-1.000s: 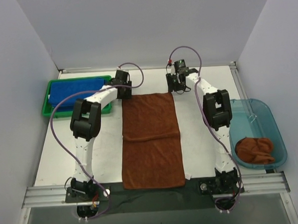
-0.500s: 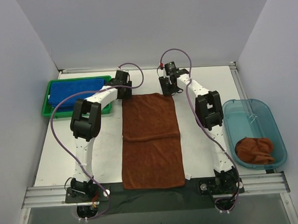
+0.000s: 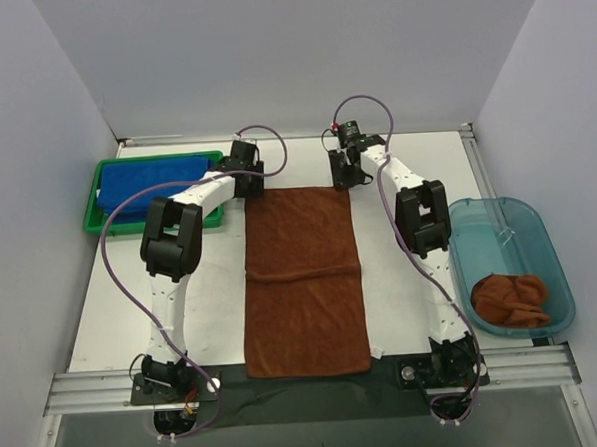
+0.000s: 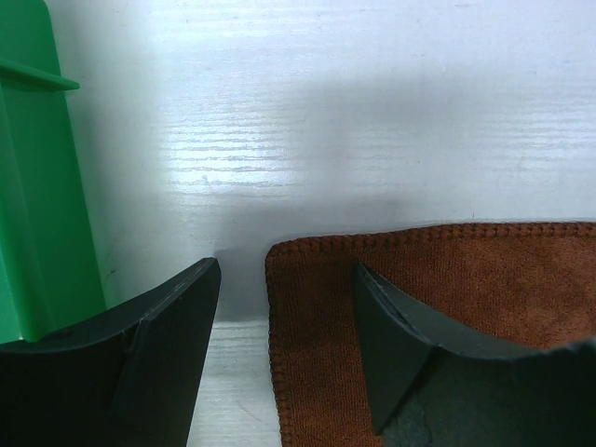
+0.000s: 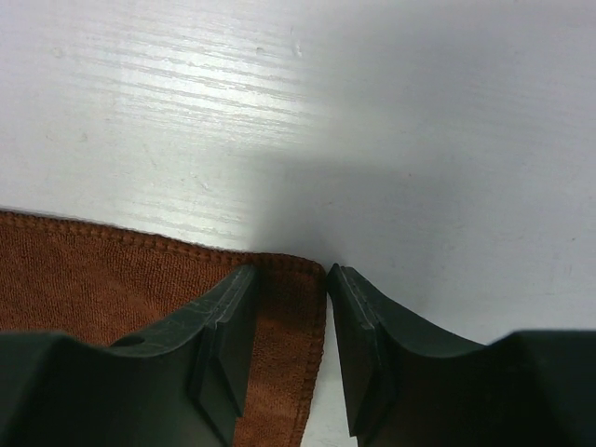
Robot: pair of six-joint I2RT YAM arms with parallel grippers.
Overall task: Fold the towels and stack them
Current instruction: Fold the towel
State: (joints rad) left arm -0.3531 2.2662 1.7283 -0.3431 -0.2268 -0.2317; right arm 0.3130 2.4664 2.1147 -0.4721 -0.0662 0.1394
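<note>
One rust-brown terry towel (image 3: 304, 283): spread flat
Left claw (image 4: 287, 270): open, astride its far-left corner
Right claw (image 5: 291, 272): narrowly open, astride far-right corner

Two slim white arms, the left arm (image 3: 168, 305) and the right arm (image 3: 443, 298), carry blocky black joint housings (image 3: 172, 238). A purple cable (image 3: 103, 249) trails along each. The left gripper (image 4: 286, 265) and right gripper (image 5: 291, 270) have wedge-shaped matte black fingers (image 4: 158, 345).

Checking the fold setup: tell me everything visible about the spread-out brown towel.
The rust-brown towel, terry-like with hemmed edges, lies spread flat on the white table between the arms, with a crease across its middle. The left gripper and right gripper straddle its far corners, jaws apart; contact is unclear.
</note>
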